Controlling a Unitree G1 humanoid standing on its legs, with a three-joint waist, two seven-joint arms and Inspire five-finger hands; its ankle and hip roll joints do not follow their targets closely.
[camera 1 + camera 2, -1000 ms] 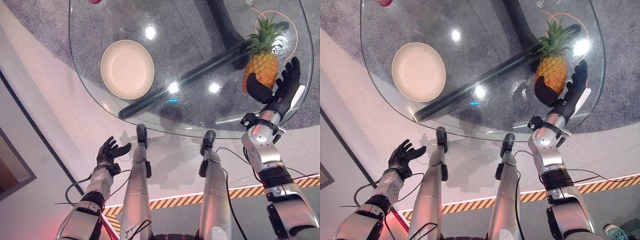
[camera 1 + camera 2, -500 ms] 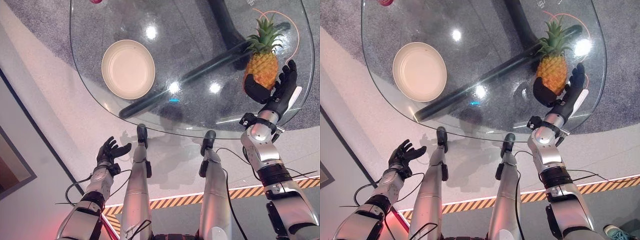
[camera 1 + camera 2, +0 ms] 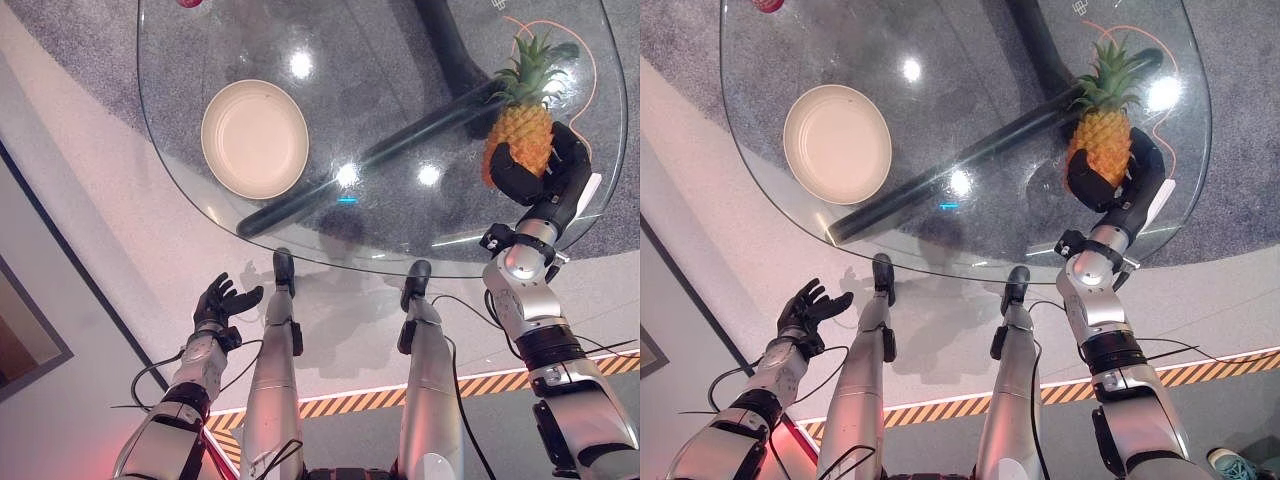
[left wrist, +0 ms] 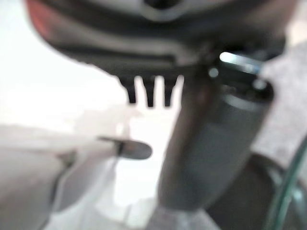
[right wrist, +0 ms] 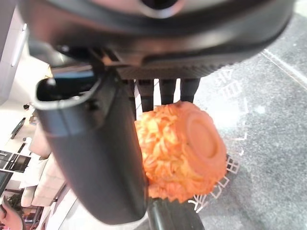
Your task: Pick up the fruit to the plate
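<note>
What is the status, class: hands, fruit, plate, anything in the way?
Right hand shut on pineapple, fruit on the glass table. Left hand open, idle below table edge. Plate empty, path across glass unobstructed.

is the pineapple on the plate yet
No, the pineapple lies at the glass table's right side in the right hand, while the plate lies bare far left.

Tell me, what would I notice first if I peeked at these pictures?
Probably the bright orange pineapple with its green leafy top, on the right side of the round glass table, with the robot's dark right hand curled round it. Next, the cream plate on the table's left side, with nothing on it. The left hand hangs open, below the table's edge.
</note>
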